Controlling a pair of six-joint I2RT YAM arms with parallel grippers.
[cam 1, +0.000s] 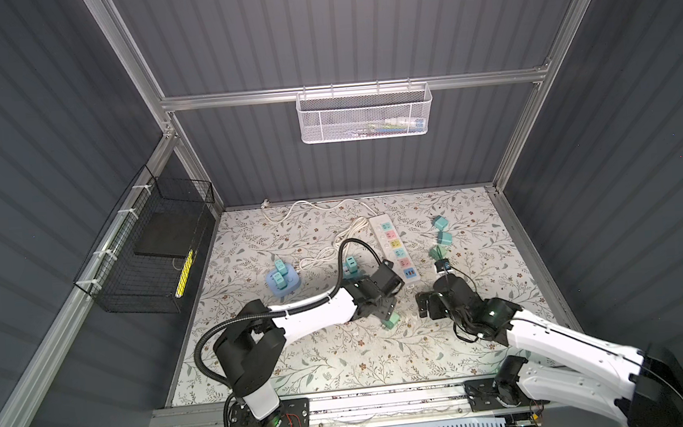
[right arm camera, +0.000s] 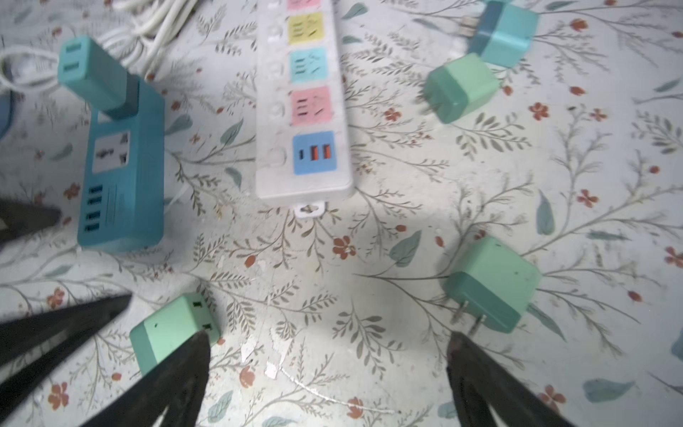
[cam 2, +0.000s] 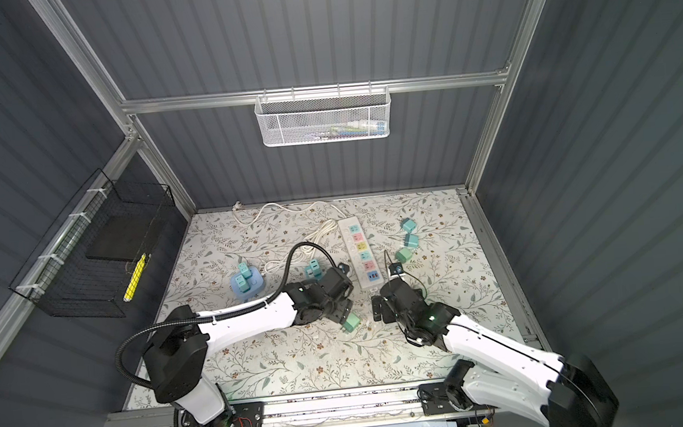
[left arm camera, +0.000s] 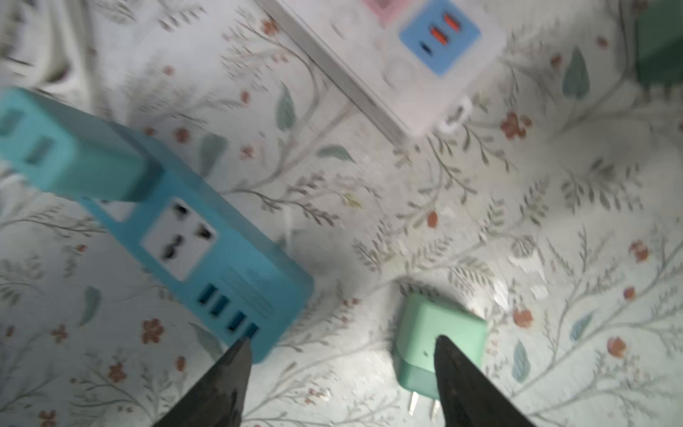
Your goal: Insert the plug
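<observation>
Left gripper (left arm camera: 340,347) stands with its jaws apart over the floral mat (left arm camera: 517,222), clamped on nothing. The mint-green plug (left arm camera: 432,325) lies on the mat, prongs bare, partly hidden by one fingertip (left arm camera: 458,377) rather than between the two. Right gripper (right arm camera: 325,344) is spread wide too, one finger at the edge of that same plug, the white power strip (right arm camera: 303,111) just beyond.

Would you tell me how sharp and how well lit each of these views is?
Left wrist view: motion-smeared throughout, the white power strip and teal socket block soft-edged. Right wrist view: crisper centrally, softer toward the edges. Both top views: sharp, evenly lit, soft shadows on the floral tablecloth.
</observation>
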